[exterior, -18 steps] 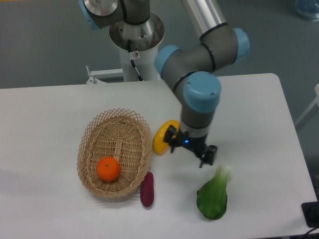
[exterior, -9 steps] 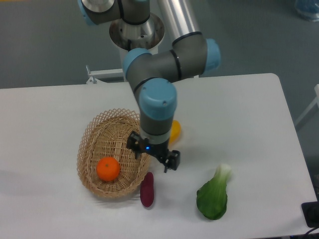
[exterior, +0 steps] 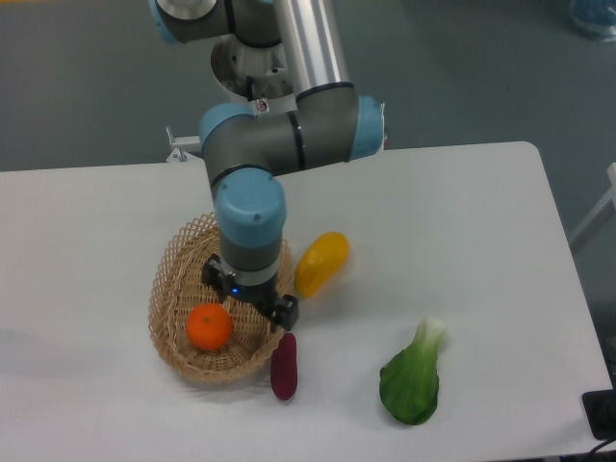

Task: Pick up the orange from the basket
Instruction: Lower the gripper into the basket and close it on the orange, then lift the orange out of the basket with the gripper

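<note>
I can read no brand, label or writing anywhere in my one camera view; there is a small tag on the arm's base column, but it is too small to make out. Counting the produce, I see one orange [exterior: 209, 326], one yellow fruit [exterior: 321, 263], one dark purple vegetable [exterior: 284, 366] and one leafy green vegetable [exterior: 413, 375], plus one basket [exterior: 183, 271]. The orange sits inside the basket, in its near-left part, resting on the woven bottom. The gripper [exterior: 248, 296] hangs over the basket just to the right of the orange (a blue light glows on its body), and I cannot tell how far its fingers are spread; nothing is visibly held. The yellow fruit lies just right of the basket, the purple vegetable by its near-right rim, and the green one well to the right on the white table [exterior: 481, 241].
</note>
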### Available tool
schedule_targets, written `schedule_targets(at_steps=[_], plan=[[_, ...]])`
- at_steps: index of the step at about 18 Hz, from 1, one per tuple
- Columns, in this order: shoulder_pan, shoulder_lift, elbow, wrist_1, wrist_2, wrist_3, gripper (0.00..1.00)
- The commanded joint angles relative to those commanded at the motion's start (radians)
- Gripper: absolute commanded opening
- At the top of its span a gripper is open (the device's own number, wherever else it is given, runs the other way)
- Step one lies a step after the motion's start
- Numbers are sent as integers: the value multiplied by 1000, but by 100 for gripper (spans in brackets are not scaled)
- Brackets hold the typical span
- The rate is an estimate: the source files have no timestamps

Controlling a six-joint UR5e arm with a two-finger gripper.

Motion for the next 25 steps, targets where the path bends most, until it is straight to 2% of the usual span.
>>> schedule_targets(at_steps=[9,13,18,21,24,25], plan=[[-48,-41,2,11,0,-58,100],[-68,-69,0,60,6,-75,100],[-80,-91,2,63,8,-103,100],[-87,-107,15,61,49,-115,100],[-94,-111,15,57,57,-118,68],[-94,-109,17,55,57,-118,62]])
